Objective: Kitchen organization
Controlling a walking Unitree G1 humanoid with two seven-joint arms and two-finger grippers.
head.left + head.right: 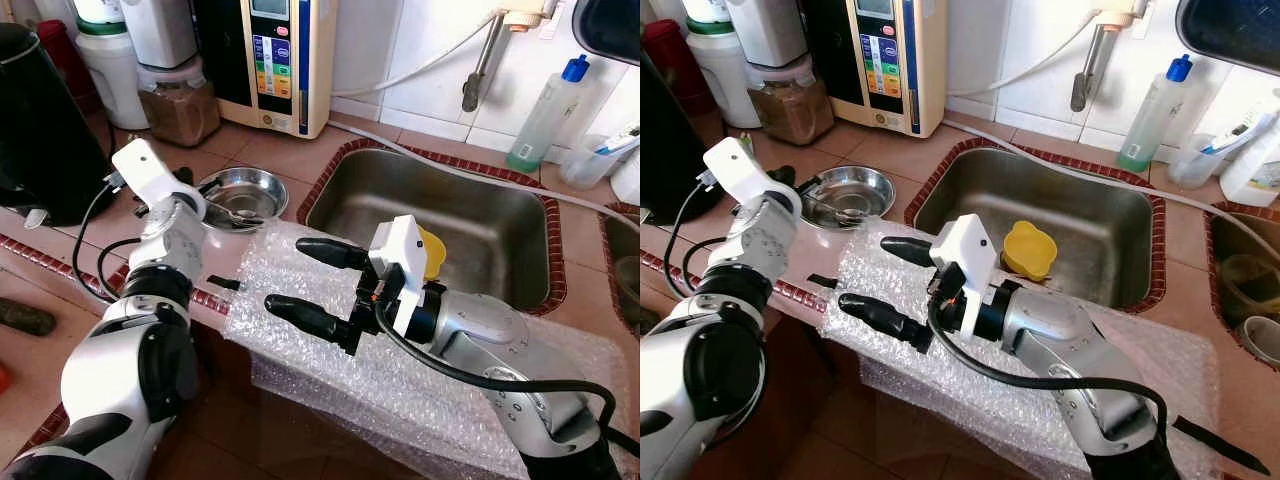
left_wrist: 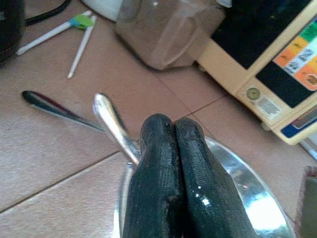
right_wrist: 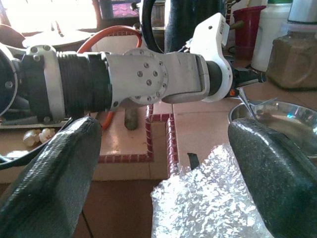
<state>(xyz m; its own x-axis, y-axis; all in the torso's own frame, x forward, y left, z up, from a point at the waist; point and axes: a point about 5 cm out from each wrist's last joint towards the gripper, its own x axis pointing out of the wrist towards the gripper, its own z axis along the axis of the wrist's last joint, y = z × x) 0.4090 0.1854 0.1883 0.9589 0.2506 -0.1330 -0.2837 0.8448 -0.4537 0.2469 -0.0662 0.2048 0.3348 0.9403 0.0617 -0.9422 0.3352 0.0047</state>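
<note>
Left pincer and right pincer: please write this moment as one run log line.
left pincer: shut and empty beside spoon handle at steel bowl | right pincer: open over bubble wrap | sink: yellow cup

One steel bowl [image 1: 241, 192], one yellow cup [image 1: 1029, 249], two sinks [image 1: 1060, 215], one bubble-wrap sheet [image 1: 970, 385], one soap bottle [image 1: 545, 115].

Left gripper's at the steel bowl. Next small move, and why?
Probably open it a little: the left gripper looks shut and empty beside the spoon handle at the bowl rim, while the right gripper hangs open over the bubble wrap.
</note>
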